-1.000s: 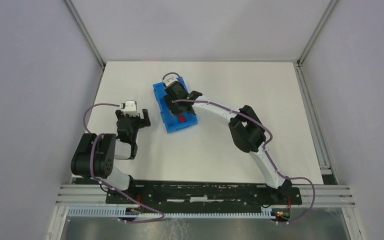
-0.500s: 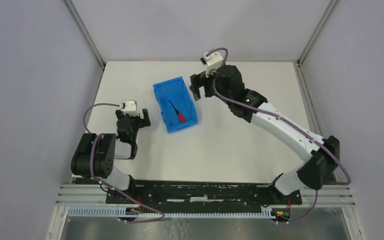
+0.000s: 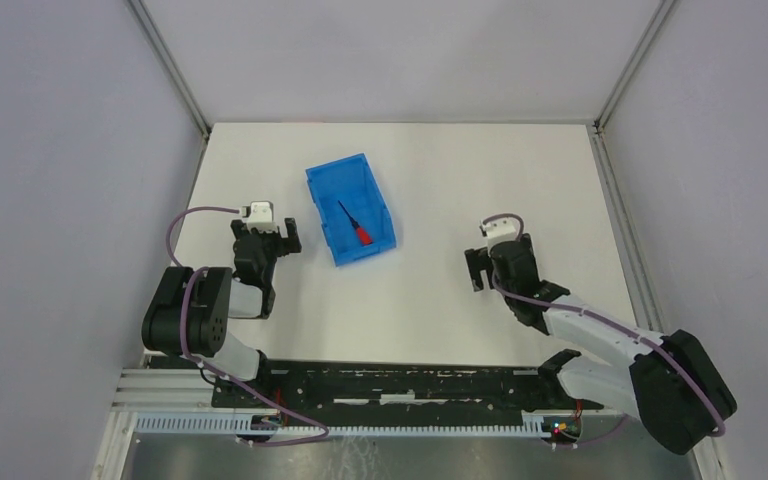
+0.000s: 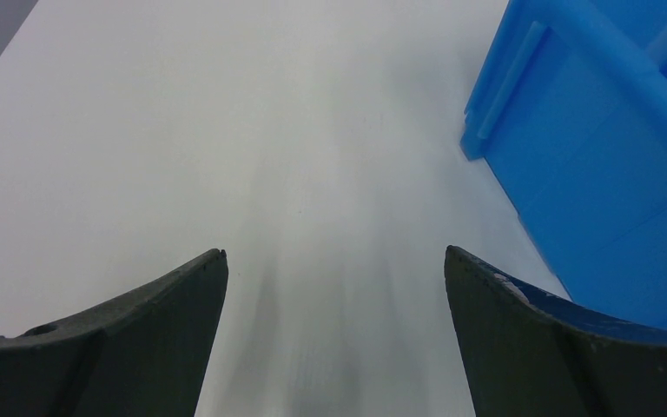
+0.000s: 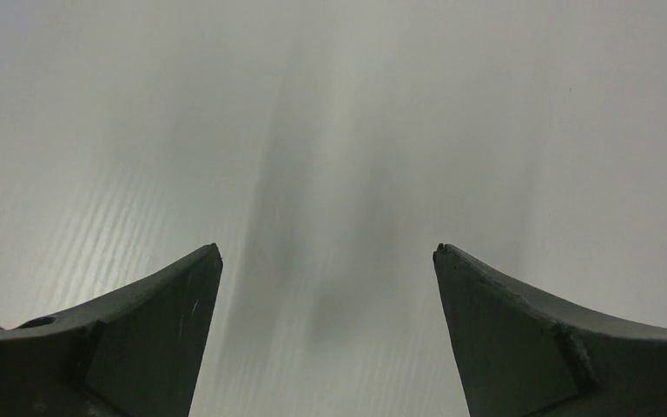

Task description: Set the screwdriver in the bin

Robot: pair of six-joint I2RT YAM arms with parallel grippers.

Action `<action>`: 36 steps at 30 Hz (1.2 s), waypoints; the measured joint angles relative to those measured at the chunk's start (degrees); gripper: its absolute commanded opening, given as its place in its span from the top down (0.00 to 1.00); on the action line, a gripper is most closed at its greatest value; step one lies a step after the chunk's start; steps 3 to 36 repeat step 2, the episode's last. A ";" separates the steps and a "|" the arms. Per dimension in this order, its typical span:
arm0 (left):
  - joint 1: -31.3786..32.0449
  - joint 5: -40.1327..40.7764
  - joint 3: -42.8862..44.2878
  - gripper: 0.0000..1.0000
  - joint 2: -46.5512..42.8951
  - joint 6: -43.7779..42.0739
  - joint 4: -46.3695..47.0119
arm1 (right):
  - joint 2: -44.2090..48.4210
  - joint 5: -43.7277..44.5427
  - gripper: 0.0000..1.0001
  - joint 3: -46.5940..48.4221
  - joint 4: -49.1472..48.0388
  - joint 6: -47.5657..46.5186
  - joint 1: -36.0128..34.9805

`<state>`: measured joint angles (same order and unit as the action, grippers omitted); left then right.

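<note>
Right gripper (image 5: 327,252): released, jaws spread wide, nothing between them; right of centre in the top view, above the bare table (image 3: 440,180).
Left gripper (image 4: 334,252): released, empty; left of centre, near the bin (image 3: 332,170).
Screwdriver (image 3: 353,224): lies inside the bin, red handle toward the lower frame edge.
Bin: upper centre, well apart from the right gripper.

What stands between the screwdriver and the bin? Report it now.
Nothing visible does: the screwdriver already lies inside the bin, on its floor. The left gripper and right gripper are both apart from it, jaws open.
</note>
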<state>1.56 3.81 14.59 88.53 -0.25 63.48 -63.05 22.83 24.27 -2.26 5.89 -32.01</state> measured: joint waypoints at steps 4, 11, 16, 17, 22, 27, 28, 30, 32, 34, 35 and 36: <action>0.00 0.00 0.00 0.00 0.00 0.00 0.00 | 0.35 0.46 0.02 -2.49 -1.62 0.31 0.26; 0.00 0.00 0.00 0.00 0.00 0.00 0.00 | 0.35 0.46 0.02 -2.49 -1.62 0.31 0.26; 0.00 0.00 0.00 0.00 0.00 0.00 0.00 | 0.35 0.46 0.02 -2.49 -1.62 0.31 0.26; 0.00 0.00 0.00 0.00 0.00 0.00 0.00 | 0.35 0.46 0.02 -2.49 -1.62 0.31 0.26; 0.00 0.00 0.00 0.00 0.00 0.00 0.00 | 0.35 0.46 0.02 -2.49 -1.62 0.31 0.26; 0.00 0.00 0.00 0.00 0.00 0.00 0.00 | 0.35 0.46 0.02 -2.49 -1.62 0.31 0.26; 0.00 0.00 0.00 0.00 0.00 0.00 0.00 | 0.35 0.46 0.02 -2.49 -1.62 0.31 0.26; 0.00 0.00 0.00 0.00 0.00 0.00 0.00 | 0.35 0.46 0.02 -2.49 -1.62 0.31 0.26; 0.00 0.00 0.00 0.00 0.00 0.00 0.00 | 0.35 0.46 0.02 -2.49 -1.62 0.31 0.26; 0.00 0.00 0.00 0.00 0.00 0.00 0.00 | 0.35 0.46 0.02 -2.49 -1.62 0.31 0.26; 0.00 0.00 0.00 0.00 0.00 0.00 0.00 | 0.35 0.46 0.02 -2.49 -1.62 0.31 0.26; 0.00 0.00 0.00 0.00 0.00 0.00 0.00 | 0.35 0.46 0.02 -2.49 -1.62 0.31 0.26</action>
